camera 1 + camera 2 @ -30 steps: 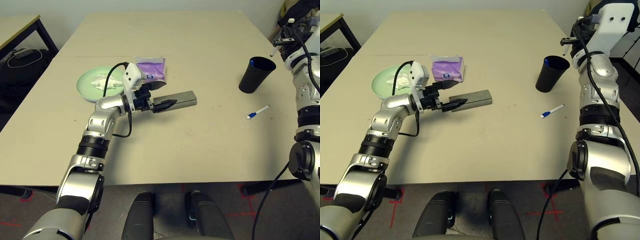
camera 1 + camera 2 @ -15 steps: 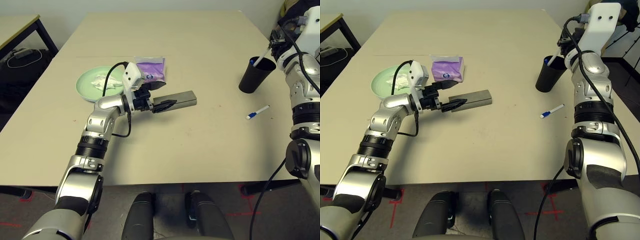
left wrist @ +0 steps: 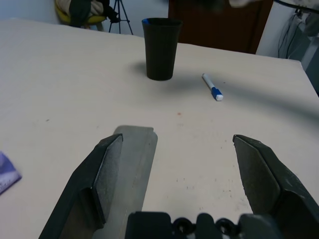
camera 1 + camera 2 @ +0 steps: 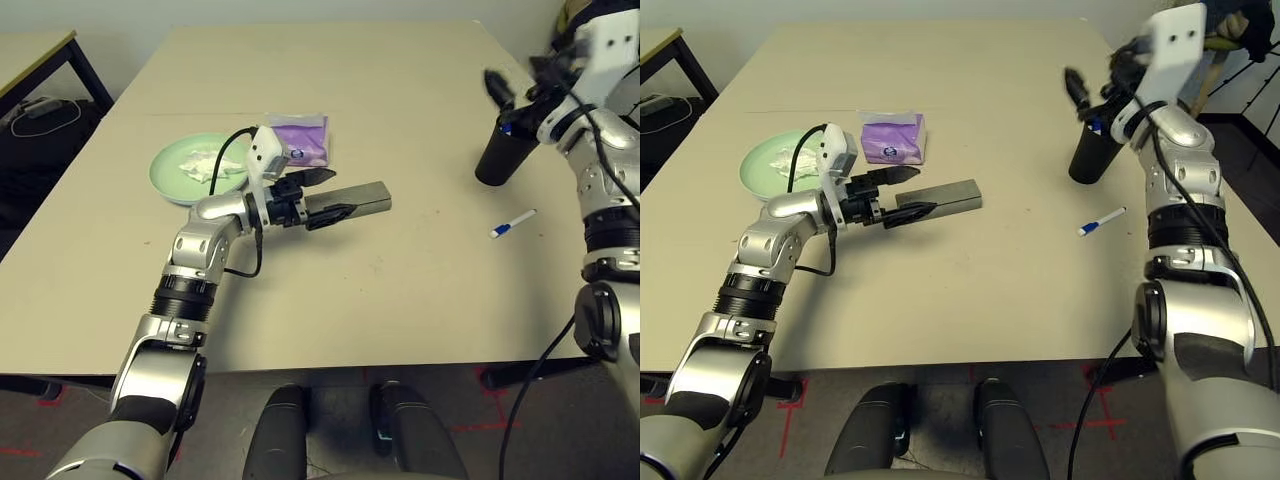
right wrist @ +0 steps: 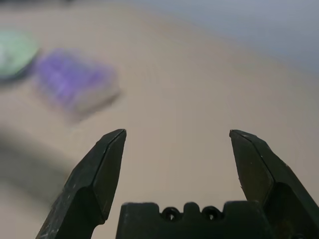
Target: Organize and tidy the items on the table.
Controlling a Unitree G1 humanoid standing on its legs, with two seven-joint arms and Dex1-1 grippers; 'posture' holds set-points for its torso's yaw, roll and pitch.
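Observation:
A grey glasses case (image 4: 362, 197) lies mid-table. My left gripper (image 4: 338, 192) stands open at its left end, and in the left wrist view the case (image 3: 133, 159) lies beside one finger (image 3: 107, 169). Behind it sit a purple tissue pack (image 4: 300, 138) and a mint green plate (image 4: 190, 172) holding a crumpled white tissue (image 4: 200, 160). At the right stands a black cup (image 4: 498, 152) with a bit of blue at its rim. My right gripper (image 5: 178, 133) is open, raised just above and behind the cup. A white-blue pen (image 4: 513, 224) lies in front of the cup.
The table (image 4: 400, 300) has bare room across its front half and far back. A smaller table with black legs (image 4: 45, 55) stands at the far left, with a dark bag on the floor beside it.
My right gripper has opened above the black cup; a white pen showed in the cup half a second ago. The hand has since swung towards the table's middle. The left arm has barely moved.

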